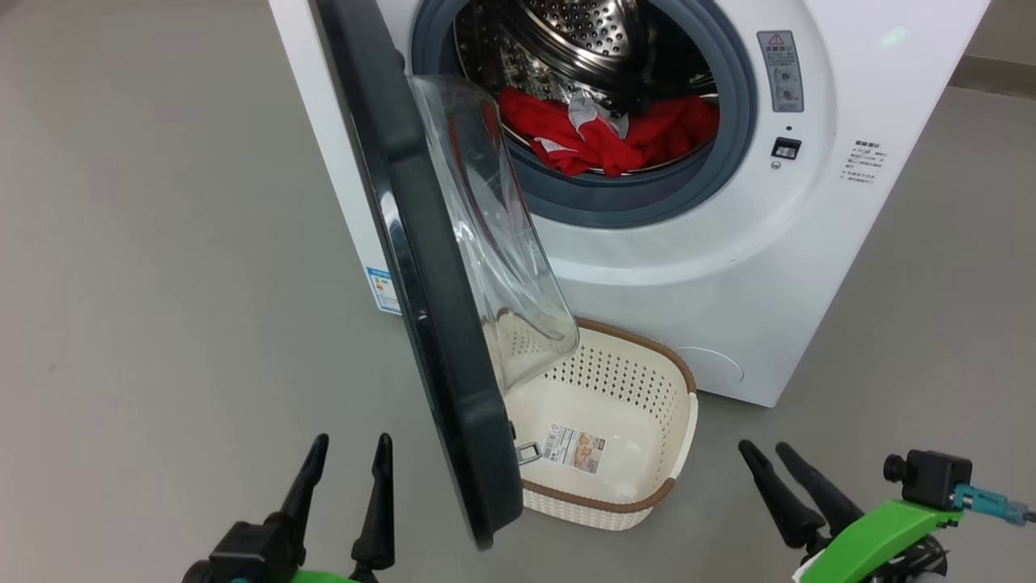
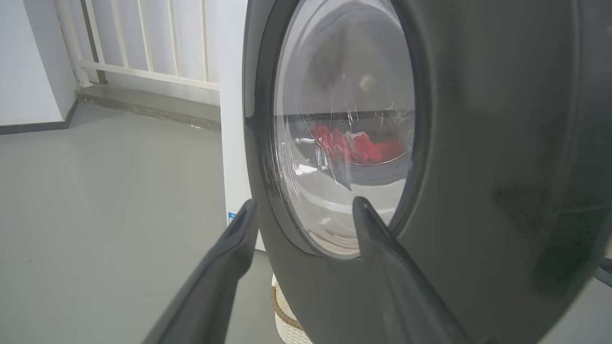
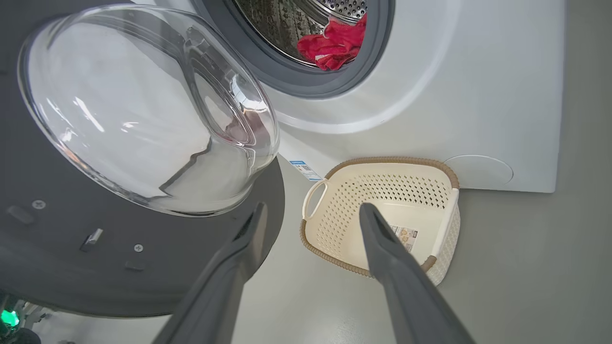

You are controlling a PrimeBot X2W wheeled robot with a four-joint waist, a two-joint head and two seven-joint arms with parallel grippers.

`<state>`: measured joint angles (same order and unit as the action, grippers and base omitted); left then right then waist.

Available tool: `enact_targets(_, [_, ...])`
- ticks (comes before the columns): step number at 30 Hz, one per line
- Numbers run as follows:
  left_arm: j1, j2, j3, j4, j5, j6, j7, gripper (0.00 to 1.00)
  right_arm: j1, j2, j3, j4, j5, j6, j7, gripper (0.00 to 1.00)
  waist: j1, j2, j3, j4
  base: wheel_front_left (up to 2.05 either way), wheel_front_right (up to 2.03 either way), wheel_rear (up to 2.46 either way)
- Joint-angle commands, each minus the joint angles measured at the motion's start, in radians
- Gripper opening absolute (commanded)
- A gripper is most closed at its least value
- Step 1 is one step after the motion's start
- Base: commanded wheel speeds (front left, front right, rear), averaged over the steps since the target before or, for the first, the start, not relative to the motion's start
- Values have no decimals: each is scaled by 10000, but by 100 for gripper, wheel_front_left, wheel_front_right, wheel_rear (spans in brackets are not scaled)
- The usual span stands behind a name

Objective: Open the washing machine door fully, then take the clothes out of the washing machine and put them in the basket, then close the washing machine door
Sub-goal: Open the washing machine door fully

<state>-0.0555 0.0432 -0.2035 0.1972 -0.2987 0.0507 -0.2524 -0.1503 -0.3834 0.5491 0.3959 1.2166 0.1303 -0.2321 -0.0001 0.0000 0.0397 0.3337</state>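
Note:
The white washing machine [image 1: 688,267] stands ahead. Its black-rimmed door [image 1: 421,267] hangs partly open, edge-on toward me, with the clear glass bowl [image 1: 494,235] bulging right. Red clothes [image 1: 607,134] lie in the steel drum; they also show through the door glass [image 2: 356,145] and in the drum opening [image 3: 332,45]. The cream basket [image 1: 639,405] sits on the floor before the machine, under the door, holding just a paper label. My left gripper [image 1: 348,453] is open, left of the door's lower edge. My right gripper [image 1: 769,457] is open, right of the basket [image 3: 382,210], holding nothing.
Grey floor [image 1: 162,283] spreads wide to the left of the machine and around the basket. A white railing [image 2: 143,43] and a low step run along the far wall. The door's inner face, with screws and a latch [image 3: 91,239], is close to my right gripper.

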Motion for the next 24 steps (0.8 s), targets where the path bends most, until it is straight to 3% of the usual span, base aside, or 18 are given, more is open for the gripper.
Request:
enact_targets(1, [-67, 70, 353, -219, 129, -82, -94, 100, -462, -269, 252, -104, -272, 4, -240, 100, 1, 0, -10, -14, 0, 0, 0])
enact_targets(11, [-112, 70, 311, -264, 95, -24, -94, 100, -231, 330, -1769, -618, -2966, 4, -294, 100, 1, 0, 76, -41, 0, 0, 0])
enact_targets(24, [-113, 70, 289, -296, 91, 2, -94, 100, 387, 1094, -2939, -1237, -5309, 4, -295, 100, 1, 0, 91, -25, 0, 0, 0])
